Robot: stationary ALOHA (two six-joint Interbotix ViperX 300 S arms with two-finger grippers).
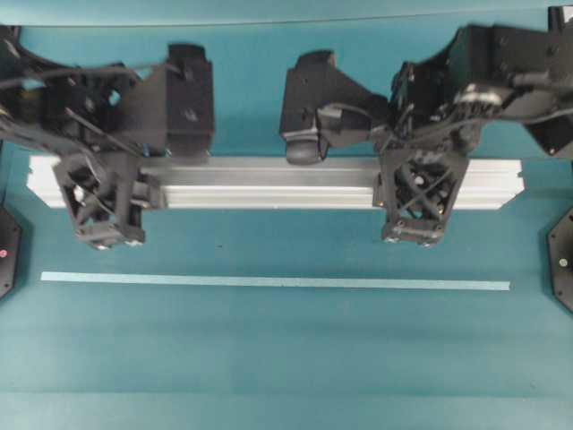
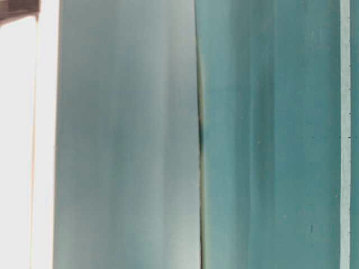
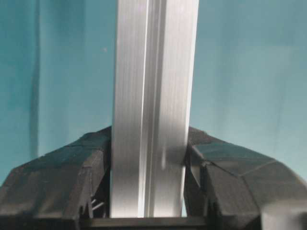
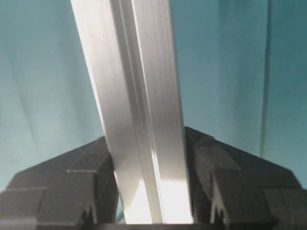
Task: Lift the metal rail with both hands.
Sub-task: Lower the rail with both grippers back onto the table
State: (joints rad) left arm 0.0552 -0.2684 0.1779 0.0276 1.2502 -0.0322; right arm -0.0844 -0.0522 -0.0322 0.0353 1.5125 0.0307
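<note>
The metal rail point(image 1: 269, 184) is a long silver grooved bar lying level across the overhead view, above the teal mat. My left gripper point(image 1: 103, 186) is shut on it near its left end. My right gripper point(image 1: 416, 188) is shut on it near its right end. In the left wrist view the rail point(image 3: 151, 72) runs straight up between the black fingers point(image 3: 72, 172) of the left gripper point(image 3: 149, 158), which press on both its sides. In the right wrist view the rail point(image 4: 129, 72) leans slightly left and is clamped in the right gripper point(image 4: 146, 153). I cannot tell its height above the mat.
A thin pale teal strip point(image 1: 269, 282) lies on the mat in front of the rail, parallel to it. It also shows in the table-level view point(image 2: 345, 134), which is otherwise blurred. Black round bases point(image 1: 562, 260) sit at the left and right edges.
</note>
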